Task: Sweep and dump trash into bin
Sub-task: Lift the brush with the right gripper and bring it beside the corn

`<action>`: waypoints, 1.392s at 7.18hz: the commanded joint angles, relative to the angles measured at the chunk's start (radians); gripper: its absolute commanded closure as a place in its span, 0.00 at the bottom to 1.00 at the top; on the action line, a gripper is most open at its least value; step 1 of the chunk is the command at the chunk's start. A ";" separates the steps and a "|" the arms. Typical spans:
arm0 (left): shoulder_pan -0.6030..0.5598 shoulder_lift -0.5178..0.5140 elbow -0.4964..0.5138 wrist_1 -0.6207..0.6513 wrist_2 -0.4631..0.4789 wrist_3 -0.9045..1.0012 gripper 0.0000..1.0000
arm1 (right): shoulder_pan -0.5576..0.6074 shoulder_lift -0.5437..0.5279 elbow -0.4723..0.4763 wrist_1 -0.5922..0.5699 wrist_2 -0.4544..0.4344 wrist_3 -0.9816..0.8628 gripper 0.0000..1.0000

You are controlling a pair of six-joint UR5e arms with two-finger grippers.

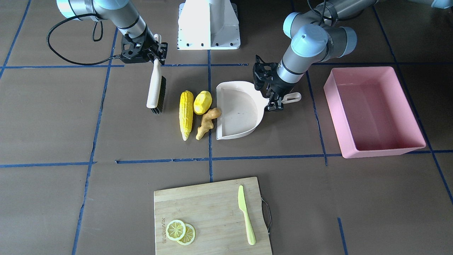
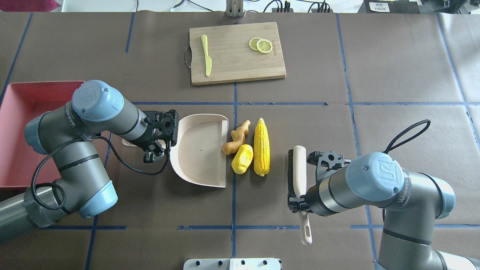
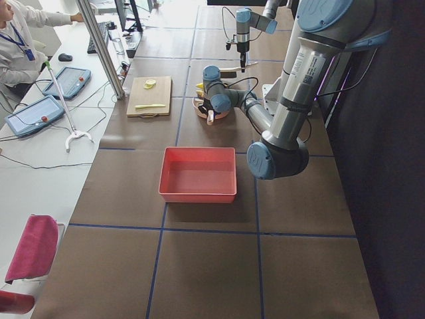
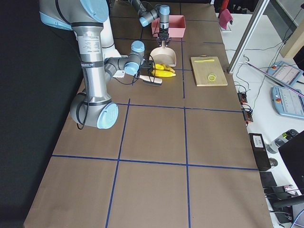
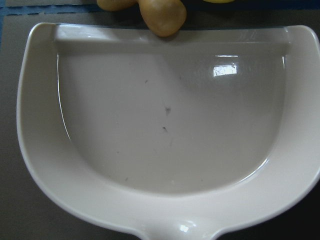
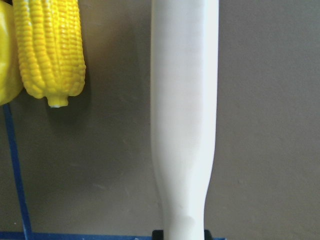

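Observation:
The corn cob [image 1: 186,114], the lemon-like fruit [image 1: 202,102] and the ginger root [image 1: 208,122] lie side by side on the table. The ginger touches the open lip of the cream dustpan [image 1: 237,109]. My left gripper [image 1: 275,103] is shut on the dustpan's handle. My right gripper [image 1: 155,58] is shut on the handle of a cream brush [image 1: 154,88], which hangs a short gap from the corn on the side away from the pan. The pink bin [image 1: 334,113] stands beyond the dustpan's handle. In the left wrist view the pan [image 5: 165,125] holds nothing.
A wooden cutting board [image 1: 208,212] lies at the operators' side, with a pale green knife [image 1: 246,214] and two lemon slices [image 1: 180,232] on it. The robot's white base [image 1: 208,24] is at the far edge. Blue tape lines cross the brown table.

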 commanded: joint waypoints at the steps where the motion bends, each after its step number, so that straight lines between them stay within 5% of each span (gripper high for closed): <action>1: -0.002 0.000 -0.001 0.000 0.000 -0.001 1.00 | -0.011 0.054 -0.039 -0.002 -0.008 0.008 1.00; 10: -0.002 0.002 -0.002 0.000 0.000 -0.004 1.00 | 0.040 0.126 -0.099 -0.076 -0.016 -0.056 1.00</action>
